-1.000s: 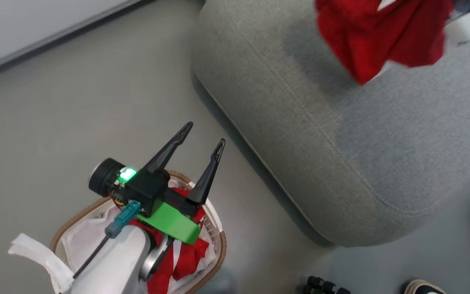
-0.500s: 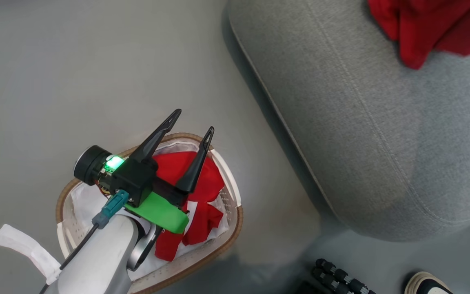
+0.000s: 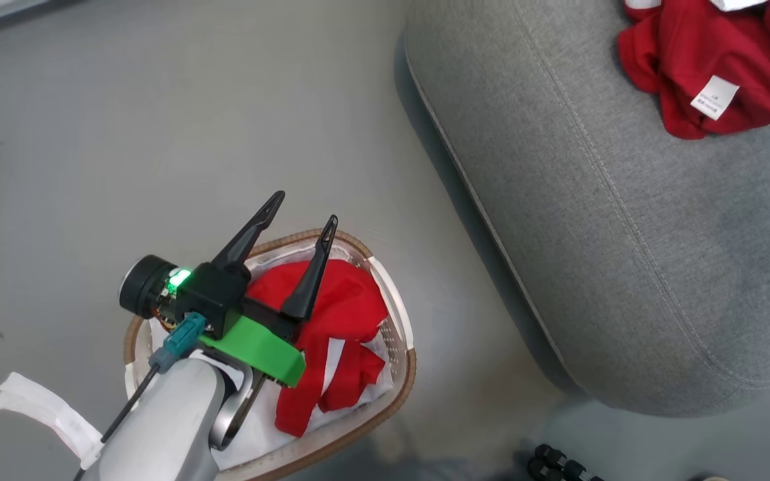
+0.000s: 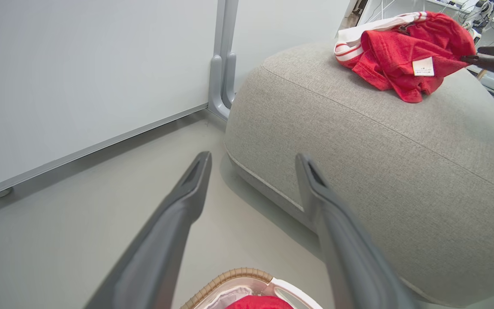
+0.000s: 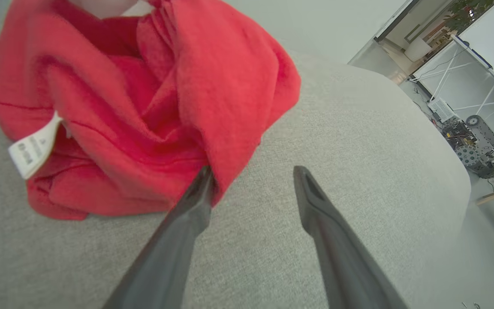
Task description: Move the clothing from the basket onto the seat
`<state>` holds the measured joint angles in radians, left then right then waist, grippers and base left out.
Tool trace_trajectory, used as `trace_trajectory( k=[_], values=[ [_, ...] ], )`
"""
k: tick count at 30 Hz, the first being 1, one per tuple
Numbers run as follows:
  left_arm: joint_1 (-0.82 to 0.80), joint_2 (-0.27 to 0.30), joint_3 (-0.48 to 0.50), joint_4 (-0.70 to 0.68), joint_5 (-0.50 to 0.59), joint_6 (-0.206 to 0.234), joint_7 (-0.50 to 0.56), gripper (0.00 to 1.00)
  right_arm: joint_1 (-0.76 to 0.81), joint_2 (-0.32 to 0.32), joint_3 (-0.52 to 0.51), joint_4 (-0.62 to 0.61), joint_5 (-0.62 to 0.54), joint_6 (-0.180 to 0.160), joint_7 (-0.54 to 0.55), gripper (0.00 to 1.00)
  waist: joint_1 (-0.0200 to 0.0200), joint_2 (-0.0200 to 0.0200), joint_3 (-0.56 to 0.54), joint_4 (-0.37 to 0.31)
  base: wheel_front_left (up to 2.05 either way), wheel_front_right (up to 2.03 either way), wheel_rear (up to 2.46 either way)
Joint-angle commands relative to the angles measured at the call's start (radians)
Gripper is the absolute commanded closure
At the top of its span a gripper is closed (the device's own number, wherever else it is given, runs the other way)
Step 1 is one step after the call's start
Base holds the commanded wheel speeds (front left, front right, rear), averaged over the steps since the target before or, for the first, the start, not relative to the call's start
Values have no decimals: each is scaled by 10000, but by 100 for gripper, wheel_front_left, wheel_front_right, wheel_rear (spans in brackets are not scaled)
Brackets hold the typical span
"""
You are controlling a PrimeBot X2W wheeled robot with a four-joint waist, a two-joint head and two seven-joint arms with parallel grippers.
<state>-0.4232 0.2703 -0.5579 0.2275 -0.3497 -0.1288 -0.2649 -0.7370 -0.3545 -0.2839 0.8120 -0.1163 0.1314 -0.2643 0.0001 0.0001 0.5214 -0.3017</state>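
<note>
A red garment (image 3: 331, 314) with a white stripe lies in the white basket (image 3: 395, 321), which has a brown rim, on the floor. My left gripper (image 3: 305, 208) hovers open over the basket's far edge, holding nothing; in its wrist view the left gripper (image 4: 253, 159) points past the basket rim (image 4: 234, 274) at the grey seat (image 4: 380, 141). Another red garment (image 3: 726, 73) with a white tag lies crumpled on the seat (image 3: 625, 234). My right gripper (image 5: 253, 171) is open just above the seat (image 5: 358, 128). Its left finger touches the edge of that garment (image 5: 144, 107).
A white panel (image 4: 79, 86) on a grey frame stands behind the seat's corner. Black gear (image 3: 559, 467) sits on the floor near the seat's front corner. A white strip (image 3: 44, 411) hangs beside my left forearm. Lab equipment (image 5: 470, 146) stands beyond the seat.
The head camera has swung, shifting the whole picture. The red garment that hung above the seat now lies on it, let go. My left gripper stays open over the basket.
</note>
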Motion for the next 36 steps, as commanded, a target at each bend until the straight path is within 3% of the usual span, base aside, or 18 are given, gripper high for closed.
trace_trajectory(
  k=[1,9,21,36],
  values=[
    [191,-73,84,38,39,-36,7,0,438,99,-233,-98,-141,-14,-3,0,-1,-1,-470,131,0,0,0],
    [915,-551,794,279,176,-36,7,0,2265,880,-422,-1282,-166,-14,-3,0,-1,-1,-1566,422,0,0,0],
    [1890,-1223,2569,638,671,-37,7,0,3603,1738,1669,-4247,1063,-12,-3,0,-1,-1,-2727,1503,0,0,0],
    [2866,-1815,5055,1137,1290,-37,8,0,4393,2650,3223,-4754,1899,-14,-3,0,-1,-1,-3718,2583,0,0,0]
  ],
)
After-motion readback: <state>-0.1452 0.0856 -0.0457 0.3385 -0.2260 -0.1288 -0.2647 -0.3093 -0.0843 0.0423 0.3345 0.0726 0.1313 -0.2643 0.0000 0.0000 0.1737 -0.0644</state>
